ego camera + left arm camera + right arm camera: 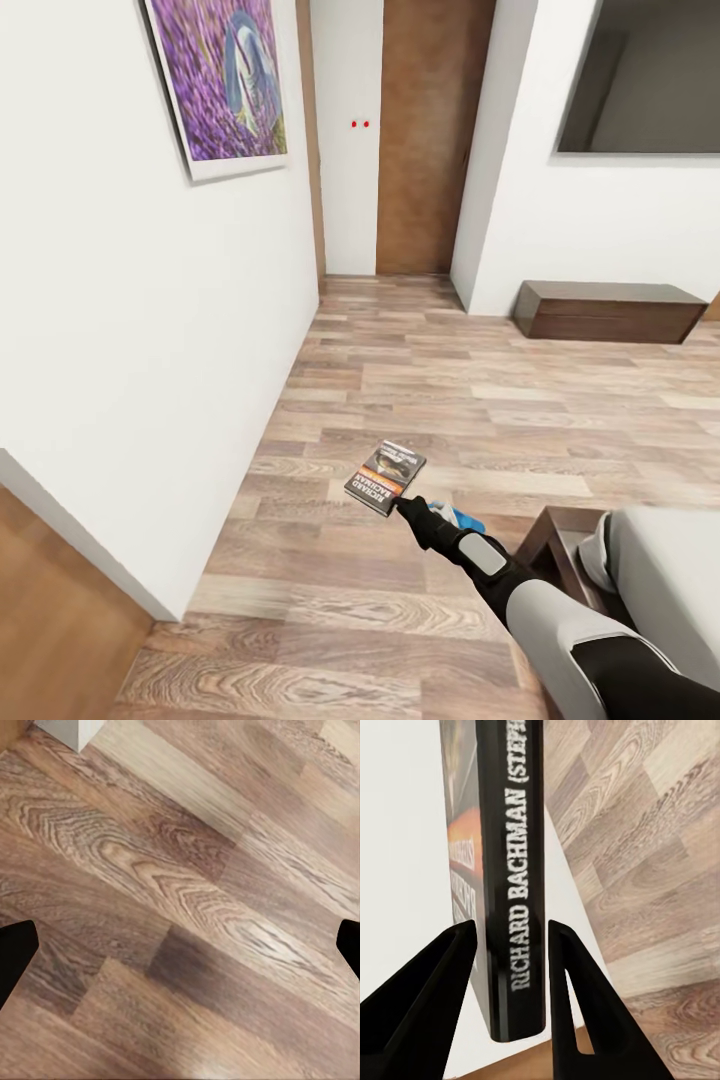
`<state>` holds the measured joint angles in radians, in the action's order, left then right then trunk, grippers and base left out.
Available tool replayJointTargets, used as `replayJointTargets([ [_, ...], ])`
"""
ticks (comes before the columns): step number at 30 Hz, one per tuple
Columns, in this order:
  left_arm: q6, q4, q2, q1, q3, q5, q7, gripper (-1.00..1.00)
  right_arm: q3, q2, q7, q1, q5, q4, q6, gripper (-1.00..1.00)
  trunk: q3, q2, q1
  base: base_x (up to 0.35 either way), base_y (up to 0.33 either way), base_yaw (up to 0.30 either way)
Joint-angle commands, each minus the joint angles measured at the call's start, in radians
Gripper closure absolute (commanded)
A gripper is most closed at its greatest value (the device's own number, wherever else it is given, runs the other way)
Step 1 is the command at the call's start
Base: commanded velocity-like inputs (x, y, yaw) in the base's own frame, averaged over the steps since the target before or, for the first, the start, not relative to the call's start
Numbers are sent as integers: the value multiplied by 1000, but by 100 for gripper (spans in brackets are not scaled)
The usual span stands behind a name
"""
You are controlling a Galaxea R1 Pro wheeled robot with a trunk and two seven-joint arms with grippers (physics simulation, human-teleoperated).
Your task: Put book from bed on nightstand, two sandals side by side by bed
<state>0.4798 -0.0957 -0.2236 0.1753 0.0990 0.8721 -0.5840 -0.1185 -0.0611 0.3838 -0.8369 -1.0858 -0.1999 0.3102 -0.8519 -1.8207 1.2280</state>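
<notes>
Right gripper (405, 503) is clamped on the book (386, 476), one finger (431, 1001) each side of the spine end, pressing front and back covers. Book is held out over the wood floor (560, 400) in the lower middle of the head view, cover facing up and tilted. Right wrist view looks straight along the spine, white lettering readable.

Handling, my read: thin paperback, light, a bit flexible, glossy cover so it could slip or pivot if the squeeze is weak. Hold sits at one end only, so the free end may droop or swing on fast moves. Gripping near the spine is the stiffest place; keep it there and set it down flat.

Left gripper (180, 945): dark fingertips at opposite edges of its wrist view, spread wide, nothing between them, just floor planks below.

Around it: blue patch (468, 519) just behind the right wrist, mostly hidden by the arm, probably a sandal but can't confirm. Bed (670, 560) corner cut off at lower right. Long low cabinet (608, 312) against the far wall at right, door (432, 135) at top centre, framed picture (220, 80) upper left. No nightstand that I can pick out.
</notes>
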Motion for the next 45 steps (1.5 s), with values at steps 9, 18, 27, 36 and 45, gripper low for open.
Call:
replayJointTargets([
  [9, 2, 2, 0, 1, 8, 10, -4, -100, -7, 2, 5, -1, -11, 0, 1, 100, -1, 0, 0, 178, 0, 0],
  [18, 2, 2, 0, 1, 8, 9, -4, -100, -7, 10, 16, -1, -12, 0, 1, 100, -1, 0, 0, 177, 0, 0],
  [27, 5, 2, 67, 1, 8, -17, 12, -100, -7, 13, 19, -1, -12, 0, 1, 100, -1, 0, 0, 71, 0, 0],
  [36, 26, -47, 154, 1, 10, -104, 185, -100, -7, 14, 20, -1, -12, -3, 1, 100, -1, 0, 0, 7, 0, 0],
  [45, 34, -90, 171, 1, 6, -205, 291, -100, -6, 14, 20, -1, -12, -4, 1, 100, -1, 0, 0, 0, 0, 0],
])
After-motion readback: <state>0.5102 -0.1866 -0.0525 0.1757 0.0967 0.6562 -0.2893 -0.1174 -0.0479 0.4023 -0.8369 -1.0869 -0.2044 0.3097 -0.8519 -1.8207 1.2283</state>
